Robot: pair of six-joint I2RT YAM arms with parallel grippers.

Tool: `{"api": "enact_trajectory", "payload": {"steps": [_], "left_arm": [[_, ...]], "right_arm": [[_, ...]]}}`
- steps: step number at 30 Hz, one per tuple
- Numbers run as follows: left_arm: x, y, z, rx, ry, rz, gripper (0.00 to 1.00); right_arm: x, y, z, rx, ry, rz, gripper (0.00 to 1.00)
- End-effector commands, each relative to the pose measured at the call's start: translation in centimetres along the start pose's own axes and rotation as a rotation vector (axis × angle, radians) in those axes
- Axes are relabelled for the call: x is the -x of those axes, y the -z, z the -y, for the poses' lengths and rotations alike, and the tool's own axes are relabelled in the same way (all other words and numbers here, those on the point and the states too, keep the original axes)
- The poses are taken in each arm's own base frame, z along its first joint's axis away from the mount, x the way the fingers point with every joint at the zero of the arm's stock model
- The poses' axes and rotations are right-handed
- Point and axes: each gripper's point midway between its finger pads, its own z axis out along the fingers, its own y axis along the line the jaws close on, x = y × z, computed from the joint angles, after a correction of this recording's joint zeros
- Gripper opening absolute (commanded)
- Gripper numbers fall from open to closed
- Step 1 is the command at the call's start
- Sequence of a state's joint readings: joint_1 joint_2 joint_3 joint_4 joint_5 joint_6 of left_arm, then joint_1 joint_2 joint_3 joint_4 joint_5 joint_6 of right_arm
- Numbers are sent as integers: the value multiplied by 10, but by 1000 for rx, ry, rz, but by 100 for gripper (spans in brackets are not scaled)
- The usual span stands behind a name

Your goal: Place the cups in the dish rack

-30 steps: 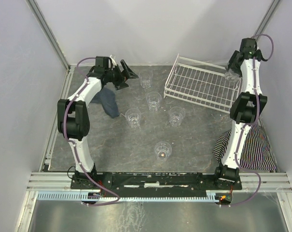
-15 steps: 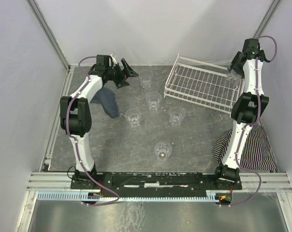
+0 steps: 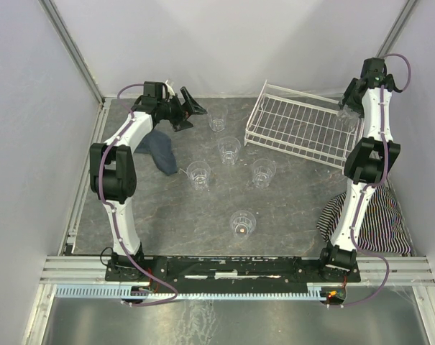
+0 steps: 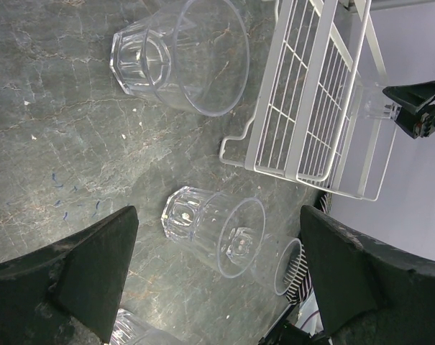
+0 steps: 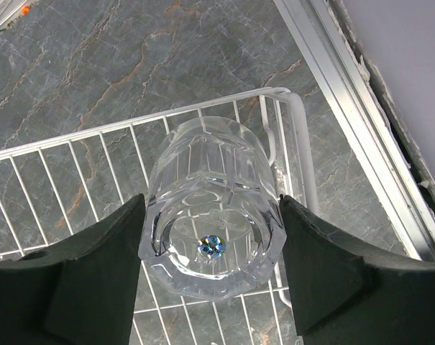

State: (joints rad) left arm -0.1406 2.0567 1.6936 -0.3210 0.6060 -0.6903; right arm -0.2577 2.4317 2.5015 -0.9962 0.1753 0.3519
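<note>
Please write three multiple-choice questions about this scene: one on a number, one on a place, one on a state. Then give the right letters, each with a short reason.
1. How many cups stand on the table outside the dish rack?
A. three
B. five
C. six

2. Where is the cup in the right gripper?
A. on the table
B. over one end of the dish rack
C. under the dish rack

3. In what state is the left gripper?
A. shut on a cup
B. shut and empty
C. open and empty

Answers:
1 B: the top view shows five cups standing apart on the dark table.
2 B: the right wrist view shows the wires and a corner of the dish rack behind the held cup.
3 C: its jaws stand wide apart with nothing held between them.
</note>
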Motion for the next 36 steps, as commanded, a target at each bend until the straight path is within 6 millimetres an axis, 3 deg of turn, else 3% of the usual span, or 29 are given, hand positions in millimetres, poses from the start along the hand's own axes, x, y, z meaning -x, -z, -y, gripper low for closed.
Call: {"api": "enact_trajectory", "payload": {"steps": [1,10,16,24,36], "left_arm": [[9,8,16,-46,-33,17,99],[9,13,17,-41,-35,26,99],[10,16,19,-35,-43,37,99],[11,23,13,-28,-65,68,99],[20,12,-1,-11,-33,62,99]], "right_arm": [[17,4,-3,26,-28,53,2],[-6,-14,-11,47,-15,-21,9],[-1,-9,-6,33,-1,3,46],[8,3,-9,55,10,36,73],[12,16,-6,46,22,53,90]]}}
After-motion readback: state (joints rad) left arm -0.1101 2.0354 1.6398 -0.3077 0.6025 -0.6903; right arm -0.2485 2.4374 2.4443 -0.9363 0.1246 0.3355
